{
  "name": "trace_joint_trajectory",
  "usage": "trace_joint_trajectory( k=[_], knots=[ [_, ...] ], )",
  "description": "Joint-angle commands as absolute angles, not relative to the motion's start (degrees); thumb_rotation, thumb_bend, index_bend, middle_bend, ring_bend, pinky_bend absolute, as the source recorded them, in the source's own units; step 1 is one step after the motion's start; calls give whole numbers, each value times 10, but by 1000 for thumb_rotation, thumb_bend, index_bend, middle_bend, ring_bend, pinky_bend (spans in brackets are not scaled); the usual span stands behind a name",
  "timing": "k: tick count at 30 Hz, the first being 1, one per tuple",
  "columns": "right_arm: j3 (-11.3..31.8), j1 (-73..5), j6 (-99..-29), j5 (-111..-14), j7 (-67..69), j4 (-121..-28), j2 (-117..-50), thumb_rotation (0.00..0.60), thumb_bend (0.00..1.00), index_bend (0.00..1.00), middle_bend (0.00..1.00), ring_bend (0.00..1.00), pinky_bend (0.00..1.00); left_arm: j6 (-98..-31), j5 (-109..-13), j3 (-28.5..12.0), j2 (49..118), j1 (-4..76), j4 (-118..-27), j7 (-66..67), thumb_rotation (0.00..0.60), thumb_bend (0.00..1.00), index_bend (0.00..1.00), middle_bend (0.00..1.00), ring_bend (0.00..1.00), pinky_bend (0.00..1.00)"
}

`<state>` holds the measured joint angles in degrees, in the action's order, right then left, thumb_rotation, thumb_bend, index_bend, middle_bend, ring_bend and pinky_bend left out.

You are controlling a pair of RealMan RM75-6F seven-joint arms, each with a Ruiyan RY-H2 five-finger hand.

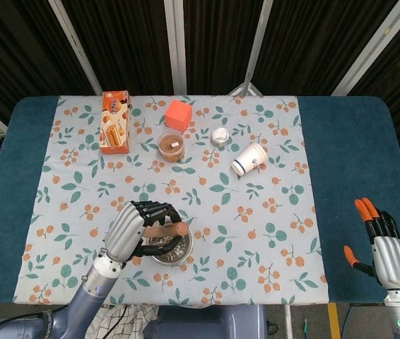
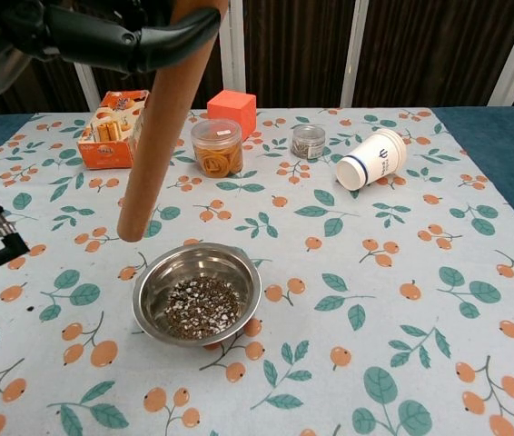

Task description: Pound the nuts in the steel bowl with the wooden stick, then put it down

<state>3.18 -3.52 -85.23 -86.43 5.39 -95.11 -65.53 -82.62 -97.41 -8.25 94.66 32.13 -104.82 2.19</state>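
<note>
My left hand (image 1: 135,227) grips the wooden stick (image 2: 162,127) near its top, fingers wrapped around it. The stick hangs almost upright, its lower end in the air just above the left rim of the steel bowl (image 2: 153,283). In the head view the stick's top end (image 1: 170,229) shows over the bowl (image 1: 181,251). Crushed nuts (image 2: 201,309) lie in the bowl's bottom. My right hand (image 1: 387,251) rests off the cloth at the table's front right corner, fingers straight and apart, holding nothing.
At the back of the flowered cloth stand a snack box (image 1: 115,121), an orange cube (image 1: 178,113), a clear jar (image 1: 172,145) and a small tin (image 1: 220,136). A paper cup (image 1: 249,159) lies on its side to the right.
</note>
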Motion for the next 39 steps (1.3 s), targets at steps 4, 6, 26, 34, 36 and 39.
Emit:
trace_joint_trajectory(
  k=[4, 6, 26, 34, 36, 39],
  knots=[
    [33, -37, -847, -860, 57, -950, -655, 600, 367, 0, 0, 0, 0, -836, -984, -69, 986, 323, -988, -39, 600, 846, 663, 792, 623, 725],
    [33, -38, -846, -861, 56, -949, -655, 600, 367, 0, 0, 0, 0, -839, -985, -66, 995, 322, -968, -62, 600, 846, 663, 792, 623, 725],
    [34, -41, -837, -853, 42, -950, -659, 600, 367, 0, 0, 0, 0, -876, -980, -76, 1068, 333, -784, -287, 600, 844, 663, 793, 623, 725],
    [35, -41, -834, -847, 44, -952, -658, 600, 367, 0, 0, 0, 0, -867, -973, -77, 1078, 340, -761, -304, 600, 841, 663, 793, 623, 725],
    [35, -41, -833, -847, 44, -952, -658, 600, 367, 0, 0, 0, 0, -865, -972, -75, 1079, 341, -754, -307, 600, 841, 663, 793, 623, 724],
    [35, -41, -833, -848, 44, -952, -658, 600, 366, 0, 0, 0, 0, -864, -971, -72, 1082, 340, -748, -313, 600, 841, 663, 793, 623, 725]
  ],
)
